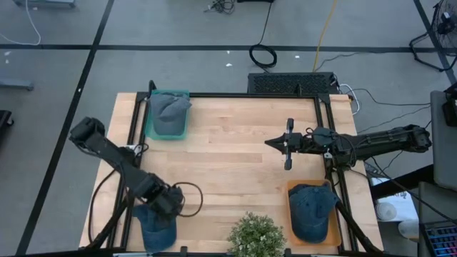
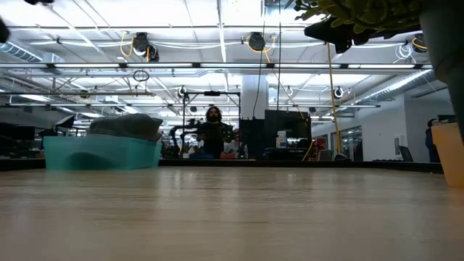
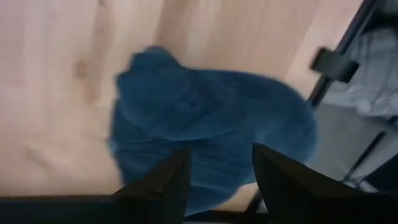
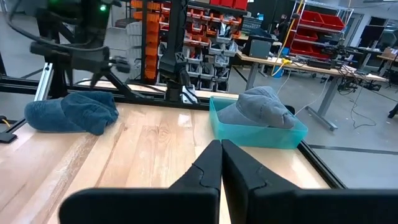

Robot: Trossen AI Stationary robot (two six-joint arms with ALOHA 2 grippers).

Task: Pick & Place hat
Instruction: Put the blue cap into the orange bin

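A dark blue hat (image 1: 156, 228) lies on the table's near-left corner, and it lies in the middle of the left wrist view (image 3: 211, 124). My left gripper (image 1: 166, 207) hangs just above it, open, with its fingers (image 3: 168, 180) apart over the hat's far side. In the right wrist view the same hat (image 4: 71, 112) rests flat under the left arm. A grey hat (image 1: 170, 108) sits in a teal bin (image 1: 151, 128) at the far left. Another blue hat (image 1: 312, 207) lies on an orange tray (image 1: 291, 187) at the near right. My right gripper (image 1: 270, 143) is shut and hovers over the table's middle right (image 4: 221, 155).
A potted plant (image 1: 255, 235) stands at the near edge between the two blue hats. A black cable loop (image 1: 189, 200) lies beside the left gripper. Black frame rails (image 1: 235, 95) run around the table. The teal bin (image 2: 101, 154) shows in the low view, with bare wood in the middle.
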